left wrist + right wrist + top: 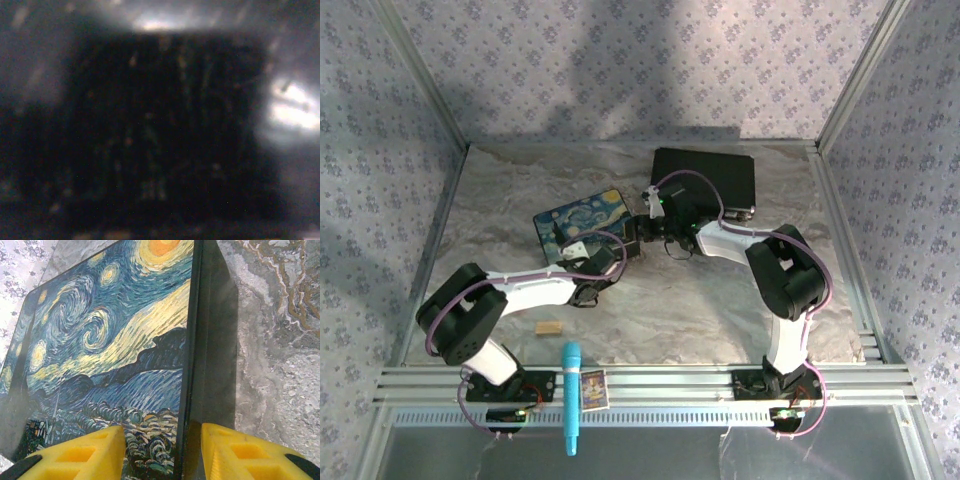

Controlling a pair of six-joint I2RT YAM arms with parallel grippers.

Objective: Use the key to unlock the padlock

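The starry-night painted box (582,220) lies mid-table. My right gripper (642,228) is at the box's right end. In the right wrist view its yellow fingers (80,455) straddle the edge of the box (115,355), one on the painted lid and the other against the black side wall. My left gripper (604,262) is at the box's front side. The left wrist view is dark and blurred, so its jaws cannot be made out. A small pale piece (577,247) sits at the box's front edge, too small to identify. The padlock and the key are hidden.
A black case (705,180) lies at the back right, behind the right arm. A tan wooden block (549,327) rests near the front left. A blue pen (571,395) and a small card box (592,388) lie on the front rails. Frame posts and patterned walls surround the table.
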